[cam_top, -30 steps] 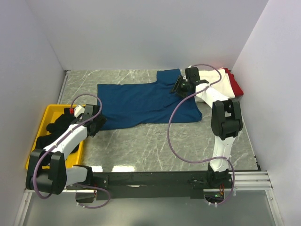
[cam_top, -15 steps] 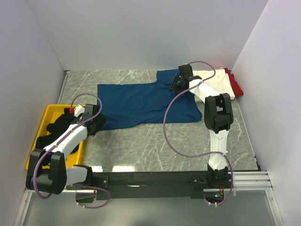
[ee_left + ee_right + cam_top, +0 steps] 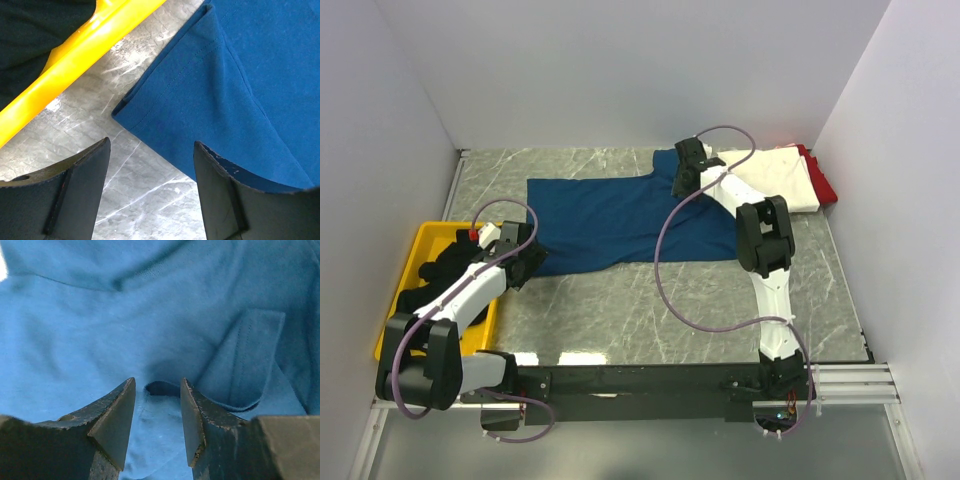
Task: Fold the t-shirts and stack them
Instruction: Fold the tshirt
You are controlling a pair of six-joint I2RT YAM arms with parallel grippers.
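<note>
The navy-blue t-shirt (image 3: 620,215) lies spread flat on the marble table. My right gripper (image 3: 682,182) is open and low over its far right part. In the right wrist view the open gripper (image 3: 157,385) straddles a small fold in the blue cloth (image 3: 100,325). My left gripper (image 3: 527,262) is open at the shirt's near left corner. In the left wrist view the gripper (image 3: 151,145) has bare marble between its fingers, with the bottom hem (image 3: 190,100) just beyond. A folded white t-shirt (image 3: 780,175) lies on a red one (image 3: 825,185) at the far right. Black t-shirts (image 3: 440,270) fill the tray.
A yellow tray (image 3: 420,238) stands at the left edge of the table; its rim (image 3: 75,55) is close to my left gripper, with black cloth (image 3: 30,30) inside. White walls enclose the table on the left, back and right.
My right gripper has moved slightly left, still over the blue shirt's far right part. The left arm has not moved.
</note>
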